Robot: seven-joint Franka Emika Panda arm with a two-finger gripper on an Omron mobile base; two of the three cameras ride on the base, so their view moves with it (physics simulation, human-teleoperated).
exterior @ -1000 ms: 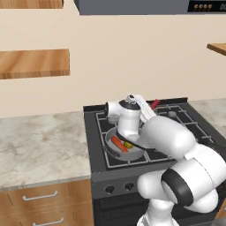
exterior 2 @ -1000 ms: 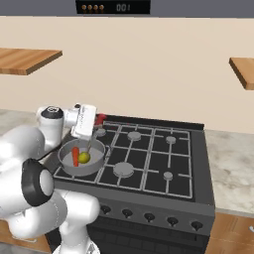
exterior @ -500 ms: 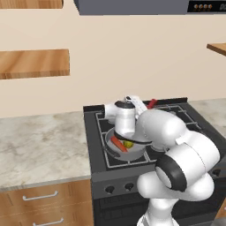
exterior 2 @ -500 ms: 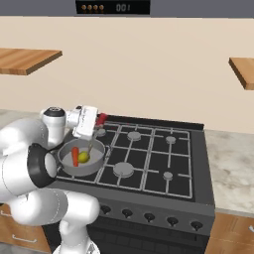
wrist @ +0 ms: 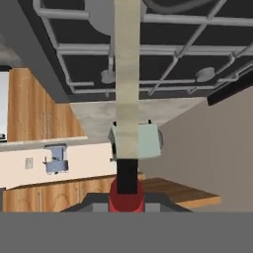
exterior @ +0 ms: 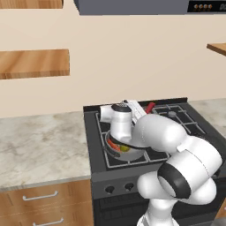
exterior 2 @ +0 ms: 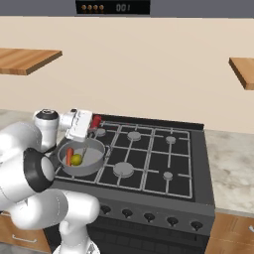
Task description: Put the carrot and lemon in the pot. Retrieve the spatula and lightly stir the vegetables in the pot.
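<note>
We are at the stirring step. The shallow round grey metal pot sits on the near left burner of the black stove, and inside it lie the small orange-red tapered carrot and, just to its right, the small yellow oval lemon, the two touching or nearly so. Both vegetables being in the pot, we judge the loading done.

Our white two-finger gripper hangs over the far rim of the pot, with the slim red-handled spatula running from it down into the pot; its thin shaft slants toward the lemon. In the hand view the red handle sits at the bottom between the finger tips, and the shaft leads away to the flat grey blade. We judge that the jaws are clamped on the handle, though the contact itself is too small to see plainly.

In the left base view the arm's own links cover most of the pot, so we see only a sliver of carrot and lemon under the wrist.

The next move, as we judge it, calls for a small, gentle sweep of the blade around the pot floor, nudging the carrot and lemon without lifting them over the low wall. The risk lies in pushing too hard: the pot is shallow and could slide on the grate.
</note>
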